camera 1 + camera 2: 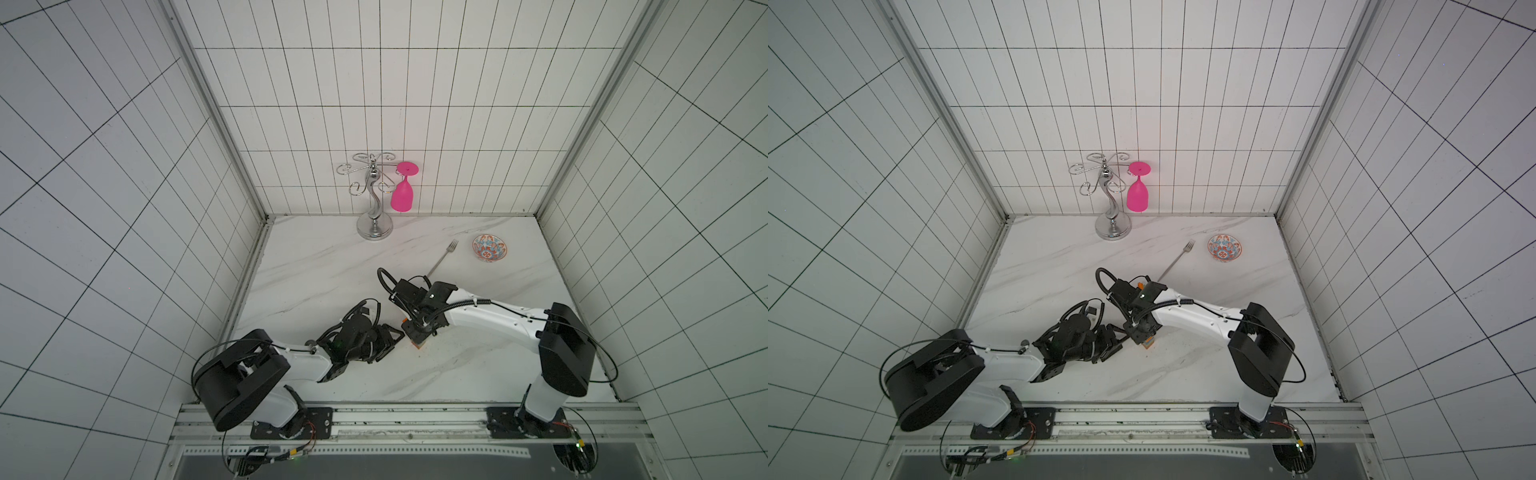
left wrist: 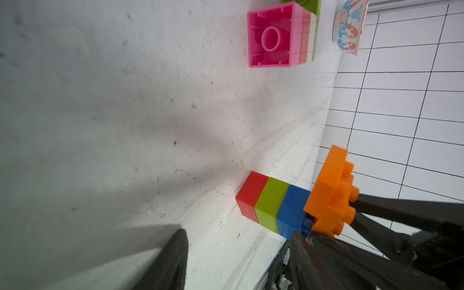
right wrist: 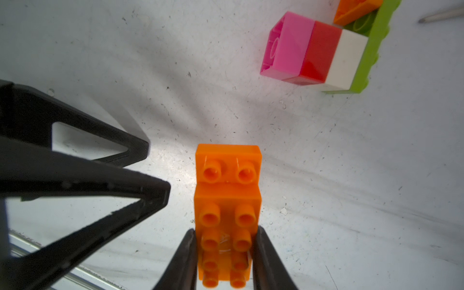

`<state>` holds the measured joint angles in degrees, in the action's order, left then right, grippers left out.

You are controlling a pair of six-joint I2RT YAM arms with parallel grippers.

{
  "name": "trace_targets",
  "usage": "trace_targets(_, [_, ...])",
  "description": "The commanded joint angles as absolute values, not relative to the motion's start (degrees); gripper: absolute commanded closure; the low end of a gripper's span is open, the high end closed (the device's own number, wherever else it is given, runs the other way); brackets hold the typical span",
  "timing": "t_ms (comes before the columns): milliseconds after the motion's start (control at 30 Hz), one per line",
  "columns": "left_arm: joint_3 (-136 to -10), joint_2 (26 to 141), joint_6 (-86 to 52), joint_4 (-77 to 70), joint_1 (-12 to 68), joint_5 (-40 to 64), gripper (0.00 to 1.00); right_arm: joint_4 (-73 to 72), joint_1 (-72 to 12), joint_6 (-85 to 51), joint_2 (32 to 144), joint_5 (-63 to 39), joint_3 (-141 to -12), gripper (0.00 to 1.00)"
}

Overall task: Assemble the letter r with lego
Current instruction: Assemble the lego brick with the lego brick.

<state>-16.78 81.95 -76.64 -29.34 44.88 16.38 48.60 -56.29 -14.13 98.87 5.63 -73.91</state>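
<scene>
Right gripper (image 3: 226, 229) was clamped on long orange brick (image 3: 227, 200), tilted over blue top of red-green-blue column (image 2: 273, 203) standing on table (image 2: 100, 125); long axis overhung to one side. Left gripper (image 2: 238, 232), half open, empty, stood just beside column.

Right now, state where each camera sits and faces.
Top views: high over the front rail, looking down at the table; left arm, right arm show.
Left wrist: on that arm, facing the brick stack; left end effector shows.
Right wrist: on that arm, looking down the right end effector onto its orange brick.
Shared: both wrist views show the orange brick.
</scene>
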Motion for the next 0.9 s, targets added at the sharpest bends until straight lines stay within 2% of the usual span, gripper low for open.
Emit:
trace_targets(0, [-17.2, 82.8, -76.4, -26.3, 44.6, 16.3, 0.43, 50.2, -56.6, -15.1, 100.7, 6.6, -75.7, 1.0])
trace_targets(867, [-17.2, 83.1, -76.0, -26.0, 44.5, 16.5, 0.43, 49.5, -56.3, -14.7, 103.3, 3.6, -69.7, 1.0])
